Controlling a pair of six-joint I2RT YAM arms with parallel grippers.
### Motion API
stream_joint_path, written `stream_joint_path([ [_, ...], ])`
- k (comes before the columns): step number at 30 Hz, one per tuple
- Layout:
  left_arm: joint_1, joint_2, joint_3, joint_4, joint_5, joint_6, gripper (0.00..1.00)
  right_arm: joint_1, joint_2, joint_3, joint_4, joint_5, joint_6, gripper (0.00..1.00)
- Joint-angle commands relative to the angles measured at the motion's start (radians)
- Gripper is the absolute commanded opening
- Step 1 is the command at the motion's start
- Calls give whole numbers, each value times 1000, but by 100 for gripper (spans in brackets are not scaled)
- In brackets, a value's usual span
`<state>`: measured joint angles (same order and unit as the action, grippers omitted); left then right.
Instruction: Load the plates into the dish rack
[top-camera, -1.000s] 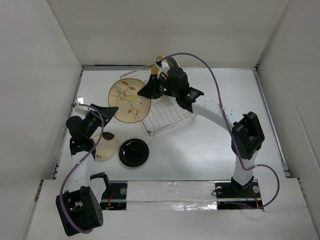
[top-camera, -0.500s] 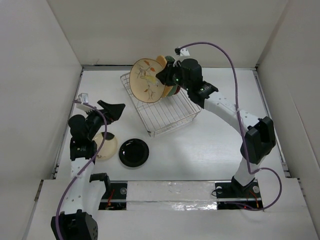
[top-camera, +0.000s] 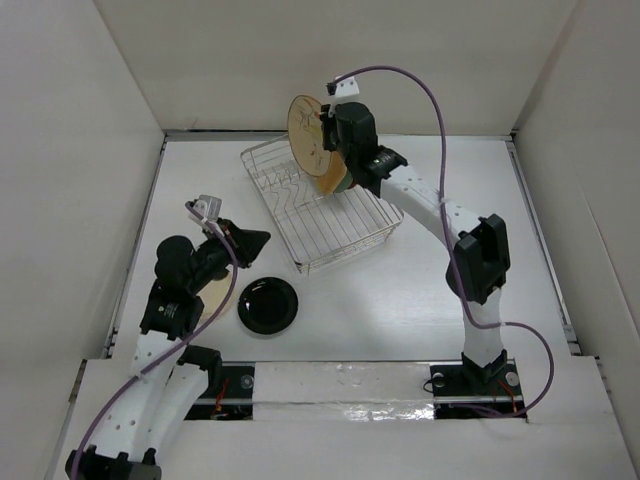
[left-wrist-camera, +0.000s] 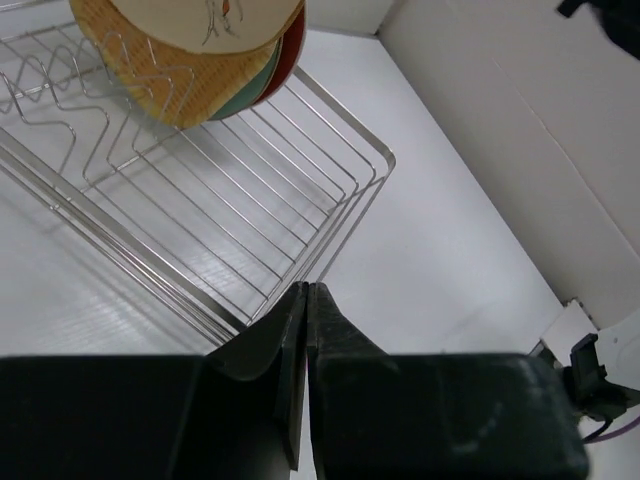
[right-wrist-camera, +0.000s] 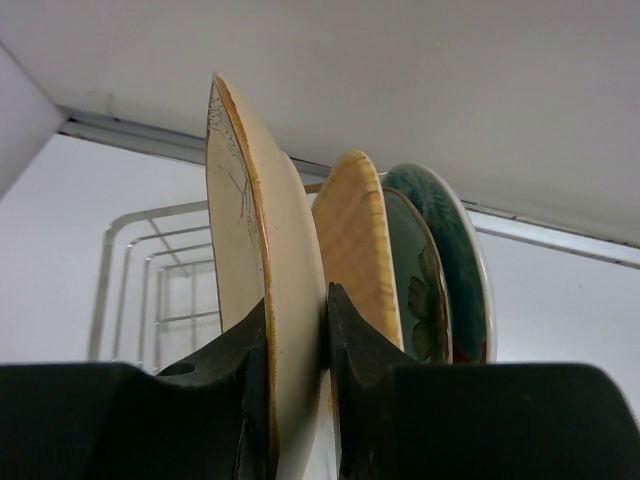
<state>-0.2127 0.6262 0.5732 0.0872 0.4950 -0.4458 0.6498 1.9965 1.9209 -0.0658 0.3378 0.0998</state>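
- The near stretch of the dish rack (top-camera: 335, 225) lies open to me, with only bare tines.
- Its far corner is crowded: the racked plates (right-wrist-camera: 360, 250) stand upright, with the tan floral plate (top-camera: 306, 135) held in my right gripper (right-wrist-camera: 297, 305) just beside them.
- The black plate (top-camera: 268, 303) lies on the surface (top-camera: 400, 300) near my left gripper (left-wrist-camera: 306, 292); to the right of that plate the surface is free.

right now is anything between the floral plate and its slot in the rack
Nothing visible does. The right gripper holds the floral plate upright at the rack's far end, beside the bamboo plate standing there.
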Motion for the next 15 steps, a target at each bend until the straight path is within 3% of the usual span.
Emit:
stream_joint_path([
  [1, -4, -72, 24, -59, -1, 97, 0, 27, 28, 127, 144, 130, -133, 0],
  [7, -24, -143, 17, -107, -79, 157, 0, 45, 105, 194, 152, 213, -224, 0],
  [15, -42, -126, 28, -106, -73, 167, 0, 63, 147, 245, 161, 308, -304, 0],
])
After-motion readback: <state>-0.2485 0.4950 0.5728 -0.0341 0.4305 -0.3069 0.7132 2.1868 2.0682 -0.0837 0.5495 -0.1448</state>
